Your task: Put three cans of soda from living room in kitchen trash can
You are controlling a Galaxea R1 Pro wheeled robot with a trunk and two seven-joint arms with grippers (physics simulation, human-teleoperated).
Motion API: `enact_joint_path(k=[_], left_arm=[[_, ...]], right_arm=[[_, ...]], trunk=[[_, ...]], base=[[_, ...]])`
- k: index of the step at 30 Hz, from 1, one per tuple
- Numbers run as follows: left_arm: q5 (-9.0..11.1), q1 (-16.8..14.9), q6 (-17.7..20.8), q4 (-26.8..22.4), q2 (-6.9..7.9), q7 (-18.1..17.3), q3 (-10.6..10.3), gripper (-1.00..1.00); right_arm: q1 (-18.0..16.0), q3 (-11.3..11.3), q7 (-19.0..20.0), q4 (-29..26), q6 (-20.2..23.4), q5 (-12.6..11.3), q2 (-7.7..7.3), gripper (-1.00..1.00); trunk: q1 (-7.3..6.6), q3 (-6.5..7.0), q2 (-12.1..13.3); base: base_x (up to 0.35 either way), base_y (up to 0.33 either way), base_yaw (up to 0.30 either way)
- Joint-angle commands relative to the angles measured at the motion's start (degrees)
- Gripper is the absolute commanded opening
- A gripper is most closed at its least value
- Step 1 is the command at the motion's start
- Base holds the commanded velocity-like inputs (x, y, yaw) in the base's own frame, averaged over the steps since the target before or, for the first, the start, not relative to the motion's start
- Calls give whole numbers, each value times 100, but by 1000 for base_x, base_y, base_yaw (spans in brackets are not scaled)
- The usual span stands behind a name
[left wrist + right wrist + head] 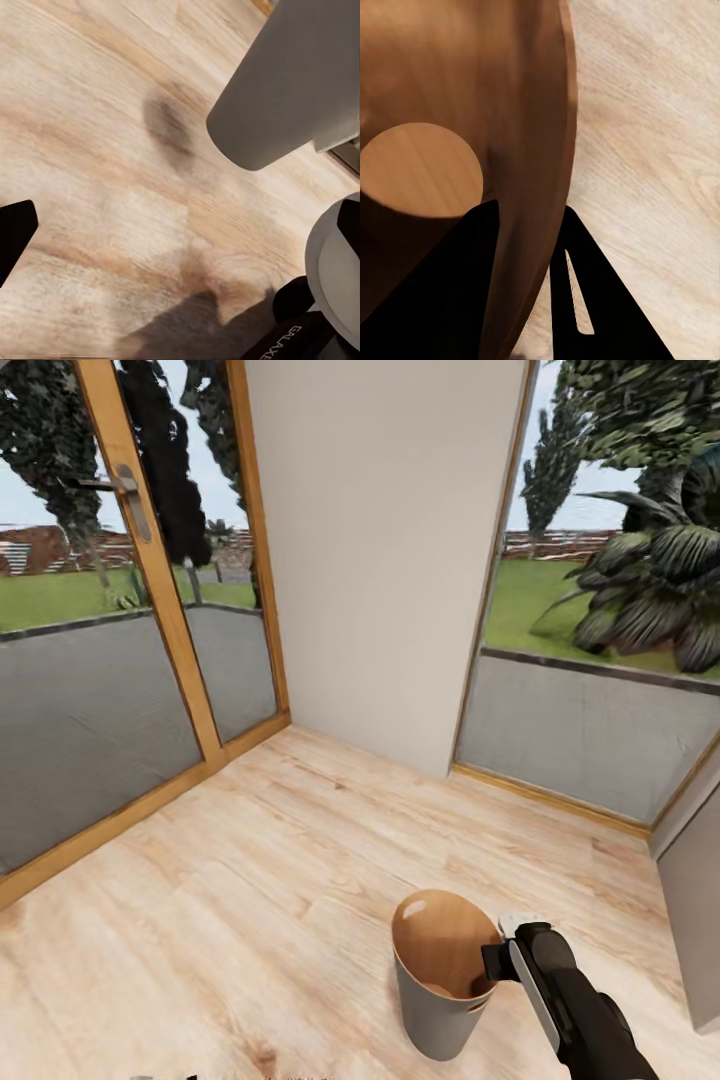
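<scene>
- Tash can [440,1000] is being gripped by its rim, lower centre of the head view, on wood floor [250,880].
- Right gripper [526,247] jaws are straddling the wall.
- No soda is being seen inside; delivery is judged outstanding.
- Left gripper jaws: cannot tell.

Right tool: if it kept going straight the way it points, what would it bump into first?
Probably the bin's wall: the right tool straddles the rim, one finger inside, one outside.

Bright, even daylight came through the glass door [110,650] and window [610,610], wood floor [250,880] evenly lit, soft dark shadows lay on it in the left wrist view, renders slightly soft, verticals leaned toward the frame edges.
</scene>
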Motion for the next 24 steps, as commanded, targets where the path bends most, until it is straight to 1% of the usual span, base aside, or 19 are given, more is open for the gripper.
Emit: enact_joint_path(k=[1, 24], left_arm=[[0, 0, 0, 0, 0, 0, 0, 100], [0, 5, 0, 0, 0, 0, 2, 100]], right_arm=[[-2, 0, 10, -1, -4, -73, 0, -100], [-2, 1, 10, 0, -4, -73, 2, -100]], trunk=[[0, -2, 0], [0, -52, 0]], base=[[0, 0, 281], [0, 0, 281]])
